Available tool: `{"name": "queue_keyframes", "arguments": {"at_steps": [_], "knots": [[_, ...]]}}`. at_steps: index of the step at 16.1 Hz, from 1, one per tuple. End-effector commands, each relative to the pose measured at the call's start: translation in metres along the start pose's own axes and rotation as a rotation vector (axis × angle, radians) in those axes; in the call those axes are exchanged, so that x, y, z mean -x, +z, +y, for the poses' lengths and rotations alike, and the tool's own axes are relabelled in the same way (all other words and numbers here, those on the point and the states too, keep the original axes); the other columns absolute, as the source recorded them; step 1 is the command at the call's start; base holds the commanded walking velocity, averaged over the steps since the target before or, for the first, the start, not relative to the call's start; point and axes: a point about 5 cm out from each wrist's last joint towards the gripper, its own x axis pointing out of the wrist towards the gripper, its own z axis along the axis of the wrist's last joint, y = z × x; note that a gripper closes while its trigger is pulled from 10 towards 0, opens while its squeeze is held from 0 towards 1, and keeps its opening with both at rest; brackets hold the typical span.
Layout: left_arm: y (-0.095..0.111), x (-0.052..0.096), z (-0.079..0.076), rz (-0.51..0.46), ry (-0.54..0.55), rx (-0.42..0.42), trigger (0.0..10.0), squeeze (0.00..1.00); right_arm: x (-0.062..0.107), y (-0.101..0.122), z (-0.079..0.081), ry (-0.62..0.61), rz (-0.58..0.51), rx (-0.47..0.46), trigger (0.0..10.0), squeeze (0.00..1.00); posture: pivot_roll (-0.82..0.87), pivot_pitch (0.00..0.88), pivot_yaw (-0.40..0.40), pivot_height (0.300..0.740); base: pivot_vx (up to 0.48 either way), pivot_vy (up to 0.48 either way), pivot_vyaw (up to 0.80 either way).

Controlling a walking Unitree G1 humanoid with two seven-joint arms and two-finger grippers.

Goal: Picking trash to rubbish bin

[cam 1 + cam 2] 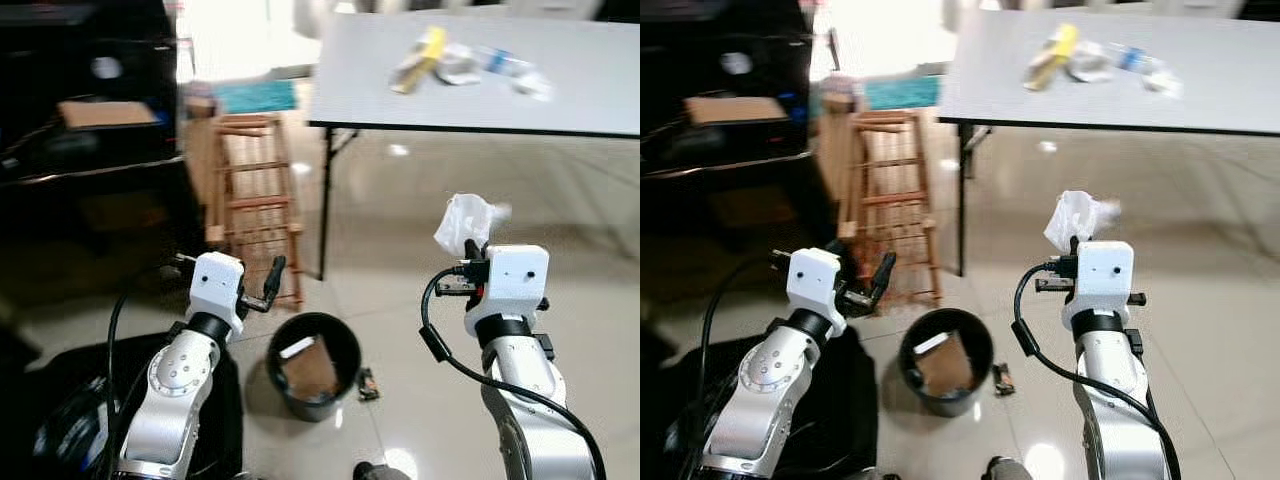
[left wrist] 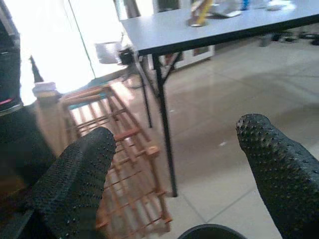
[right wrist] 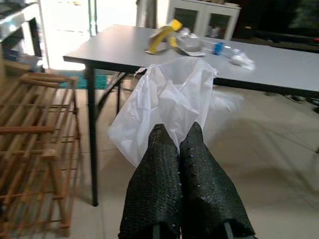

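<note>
1. Nearest me, my right gripper is clenched on a crumpled white plastic bag, fingers pressed together with a fold of film pinched between them; the bag stands up above my right wrist, held in the air over the tiled floor.

2. I judge the bag very light, soft and slippery: it will crumple, flutter and may cling to my pads, so the bunched fold I already grip is the place to hold it.

3. My left gripper is spread wide with nothing between its fingers, raised just to the left of the bin.

4. Between my arms, the black rubbish bin stands on the floor with brown cardboard and a pale scrap already inside; a small dark object lies on the tiles just beside it.

5. The bag is off to the right of the bin's mouth, not over it, so in my judgement the carry is not yet finished.

6. Beyond the bin, a wooden rack leans near a table leg.

7. Farthest off, the grey table carries more litter: a yellow wrapper, clear packaging, a plastic bottle.
</note>
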Motion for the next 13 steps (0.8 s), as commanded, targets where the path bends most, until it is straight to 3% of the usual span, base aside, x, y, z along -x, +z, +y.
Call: {"name": "queue_keyframes", "arguments": {"at_steps": [1, 11, 13], "knots": [[0.0016, 0.0006, 0.0007, -0.003, -0.003, -0.012, 10.0, 0.0, 0.0019, 0.0002, 0.0001, 0.003, 0.002, -0.005, 10.0, 0.0, -0.03, 0.101, 0.028, 0.74, 0.0, 0.0, 0.0], [-0.001, 0.0, 0.001, 0.012, 0.008, -0.011, 10.0, 0.0, 0.0023, 0.0, 0.0014, 0.014, 0.005, 0.004, 10.0, 0.0, -0.03, 0.099, 0.026, 0.74, 0.0, -0.438, 0.0], [-0.0018, 0.0, 0.0012, 0.016, 0.011, -0.008, 10.0, 0.0, 0.0024, 0.0, 0.0017, 0.015, 0.005, 0.005, 10.0, 0.0, -0.03, 0.099, 0.026, 0.74, 0.0, 0.0, 0.0]]}}
